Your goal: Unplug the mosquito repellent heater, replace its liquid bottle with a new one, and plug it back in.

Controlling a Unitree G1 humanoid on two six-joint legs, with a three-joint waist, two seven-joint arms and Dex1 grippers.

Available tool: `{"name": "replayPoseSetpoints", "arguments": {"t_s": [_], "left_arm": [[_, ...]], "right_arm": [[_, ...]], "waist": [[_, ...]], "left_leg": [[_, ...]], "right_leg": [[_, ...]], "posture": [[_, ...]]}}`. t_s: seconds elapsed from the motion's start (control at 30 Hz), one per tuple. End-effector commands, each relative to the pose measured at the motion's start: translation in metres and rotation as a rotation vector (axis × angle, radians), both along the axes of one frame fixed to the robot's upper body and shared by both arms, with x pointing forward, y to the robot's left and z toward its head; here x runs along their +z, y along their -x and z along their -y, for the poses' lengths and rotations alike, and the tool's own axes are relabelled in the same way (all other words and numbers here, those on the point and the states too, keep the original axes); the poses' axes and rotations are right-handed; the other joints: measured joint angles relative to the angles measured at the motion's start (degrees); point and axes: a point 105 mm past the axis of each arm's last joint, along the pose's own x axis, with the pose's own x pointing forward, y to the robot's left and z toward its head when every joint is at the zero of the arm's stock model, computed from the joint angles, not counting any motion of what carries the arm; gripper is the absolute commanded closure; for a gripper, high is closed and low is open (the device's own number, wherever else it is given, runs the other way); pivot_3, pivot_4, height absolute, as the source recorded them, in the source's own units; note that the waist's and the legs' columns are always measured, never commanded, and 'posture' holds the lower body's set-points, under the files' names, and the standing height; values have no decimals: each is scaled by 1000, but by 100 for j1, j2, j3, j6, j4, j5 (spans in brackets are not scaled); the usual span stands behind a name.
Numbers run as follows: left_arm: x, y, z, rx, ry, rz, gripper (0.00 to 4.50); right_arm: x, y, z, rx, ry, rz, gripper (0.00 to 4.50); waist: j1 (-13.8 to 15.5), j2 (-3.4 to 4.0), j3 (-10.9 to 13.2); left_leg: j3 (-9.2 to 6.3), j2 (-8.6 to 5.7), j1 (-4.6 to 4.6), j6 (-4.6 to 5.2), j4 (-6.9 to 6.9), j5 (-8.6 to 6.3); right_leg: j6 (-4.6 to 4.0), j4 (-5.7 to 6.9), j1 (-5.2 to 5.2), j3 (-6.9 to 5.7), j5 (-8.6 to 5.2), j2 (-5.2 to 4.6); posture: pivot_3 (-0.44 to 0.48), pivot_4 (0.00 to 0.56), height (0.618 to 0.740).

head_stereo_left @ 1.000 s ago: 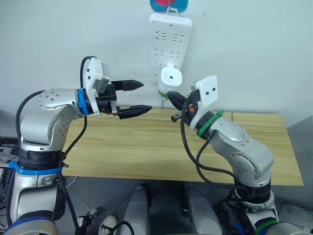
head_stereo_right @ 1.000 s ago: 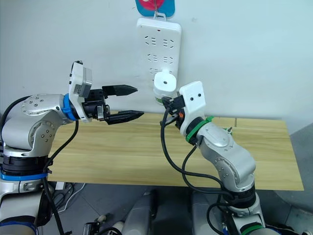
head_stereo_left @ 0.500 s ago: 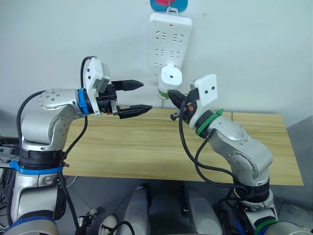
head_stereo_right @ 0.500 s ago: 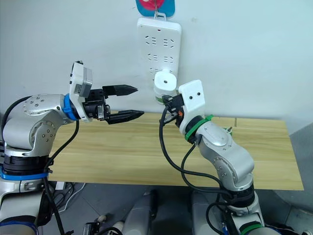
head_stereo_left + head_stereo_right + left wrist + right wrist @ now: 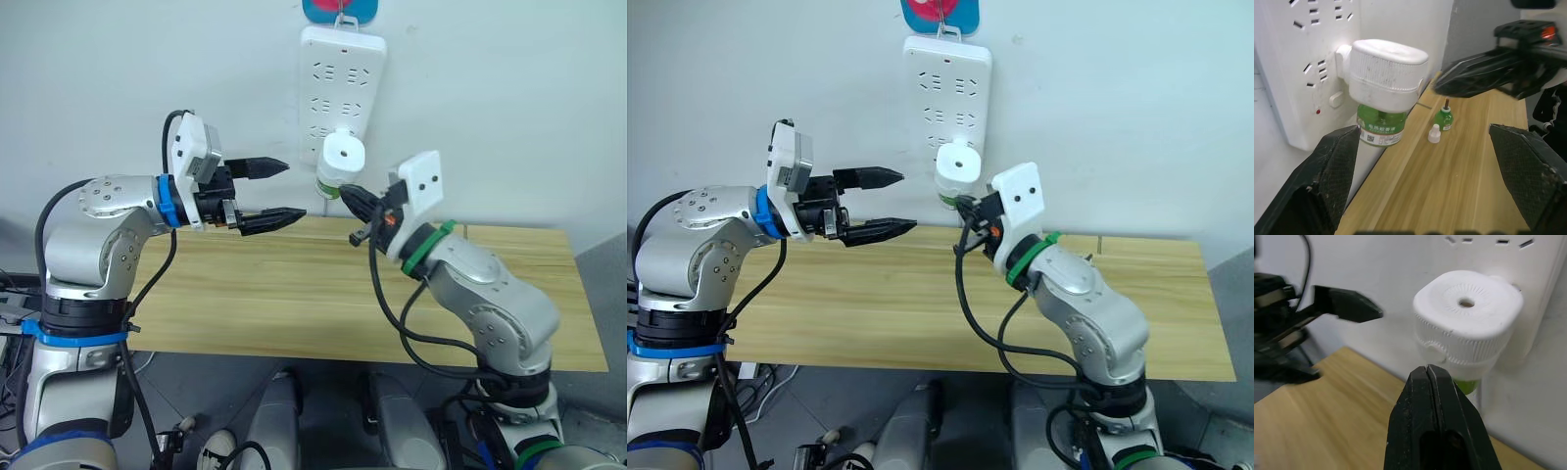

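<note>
Heater (image 5: 342, 157) plugged into wall strip (image 5: 341, 73), just ahead of right tool (image 5: 355, 196).
Right tool's fingers are pressed together; left tool (image 5: 276, 189) is spread apart, farther off.

It looked like a test room or lab set up for robot trials, not a lived-in home. A plain white wall (image 5: 509, 88) stood bare but for a long white power strip (image 5: 340, 78) hung from a coloured hook (image 5: 338, 10), mounted above a light wooden counter (image 5: 265, 294) pushed against it. The counter top carried almost nothing, just a small green bottle (image 5: 1443, 119) and a white cap (image 5: 1434, 133). Loose black cables (image 5: 20, 294) trailed on the grey floor (image 5: 196, 392) beneath.
</note>
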Motion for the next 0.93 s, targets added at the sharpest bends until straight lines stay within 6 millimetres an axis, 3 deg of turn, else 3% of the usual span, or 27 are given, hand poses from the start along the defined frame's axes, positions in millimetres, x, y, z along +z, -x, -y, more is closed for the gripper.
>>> {"name": "replayPoseSetpoints", "arguments": {"t_s": [0.03,0.1,0.27,0.47,0.53,0.73,0.93], "left_arm": [[-6,-6,-21,93,-24,-2,4],[-13,-15,-41,202,-28,-24,0],[-28,-27,-106,475,-94,-47,0],[-29,-25,-130,566,-141,-8,0],[-28,-26,-132,583,-138,4,0],[-31,-24,-135,585,-143,9,0],[-36,-23,-132,575,-178,7,0]], "right_arm": [[-1,17,24,32,58,33,4332],[-7,15,53,-21,115,24,3893],[-7,8,131,-159,283,65,2105],[-4,4,180,-240,340,79,44],[-5,-2,194,-309,339,83,44],[-9,-11,212,-368,332,79,44],[-13,-12,211,-355,334,71,44]], "waist": [[7,0,-1],[12,-2,-2],[-2,-5,-6],[27,-11,-43],[33,-18,-72],[24,-21,-127],[29,-18,-137]], "left_leg": [[0,0,0,0,-4,0],[-2,-3,0,2,-9,-1],[8,-1,4,4,-9,-2],[12,-2,6,3,-8,-1],[11,-3,6,2,-8,-1],[16,-1,8,-13,-8,8],[17,-2,8,-15,-4,9]], "right_leg": [[0,-2,0,-1,0,0],[0,-5,0,-4,0,-1],[0,-8,0,1,0,-1],[0,-5,2,1,0,-3],[0,-7,4,0,0,-6],[0,-5,4,3,0,-5],[0,-3,4,5,0,-5]], "posture": [[81,282,740],[78,275,740],[88,257,740],[107,234,740],[108,233,740],[114,227,740],[118,234,740]]}}
